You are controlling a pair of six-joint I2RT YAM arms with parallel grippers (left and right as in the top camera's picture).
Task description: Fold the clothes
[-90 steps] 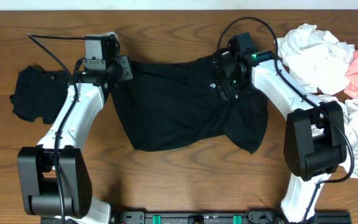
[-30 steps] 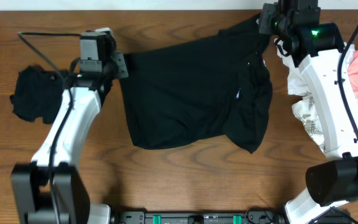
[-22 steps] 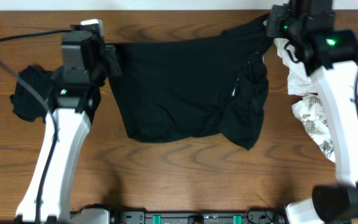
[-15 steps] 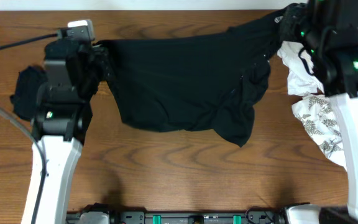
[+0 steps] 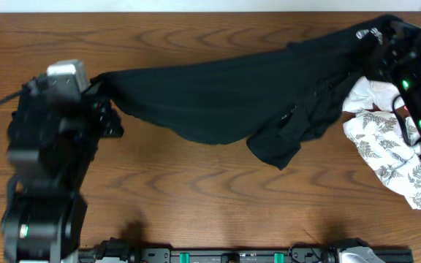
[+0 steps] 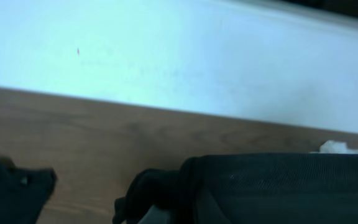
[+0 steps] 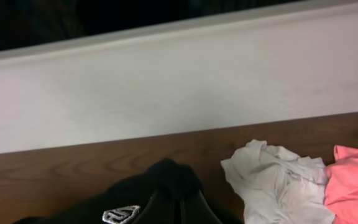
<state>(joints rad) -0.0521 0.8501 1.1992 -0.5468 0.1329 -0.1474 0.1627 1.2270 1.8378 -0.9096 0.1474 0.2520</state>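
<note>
The black shirt [image 5: 225, 95] is stretching in a sagging band across the wooden table [image 5: 196, 212], each end running up to a gripper. The left gripper [image 5: 102, 95] is clamping the shirt's left end. The right gripper [image 5: 383, 38] is pinching its right end, beside the small white tag [image 5: 364, 33]. A white garment [image 5: 365, 95] and a leaf-print garment [image 5: 389, 157] are lying near the right gripper.
</note>
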